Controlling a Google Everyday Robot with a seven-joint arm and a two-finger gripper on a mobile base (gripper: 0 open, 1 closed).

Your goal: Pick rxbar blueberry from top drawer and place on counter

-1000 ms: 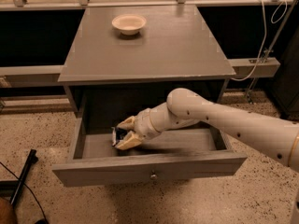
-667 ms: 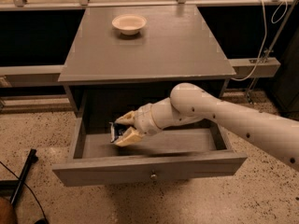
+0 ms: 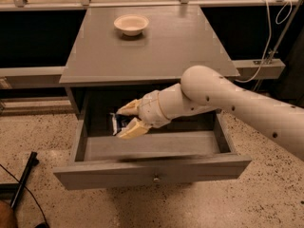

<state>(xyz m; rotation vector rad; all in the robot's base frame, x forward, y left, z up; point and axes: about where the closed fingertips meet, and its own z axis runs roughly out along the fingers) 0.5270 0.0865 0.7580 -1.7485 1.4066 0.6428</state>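
End effector point(image 3: 126, 118) in open top drawer point(image 3: 152, 167), grasping rxbar blueberry point(image 3: 117, 123), cream bowl point(image 3: 131, 24) on counter point(image 3: 180, 46)

The claw point(image 3: 121, 124) in the top drawer point(image 3: 190, 167) hides most of the rxbar blueberry point(image 3: 115, 121).

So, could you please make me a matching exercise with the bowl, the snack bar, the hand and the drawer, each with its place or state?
1. bowl
2. rxbar blueberry
3. hand
4. top drawer

A. pulled open
B. held by the hand
C. on the counter, far side
D. reaching into the drawer, left part

Pairs: 1-C, 2-B, 3-D, 4-A
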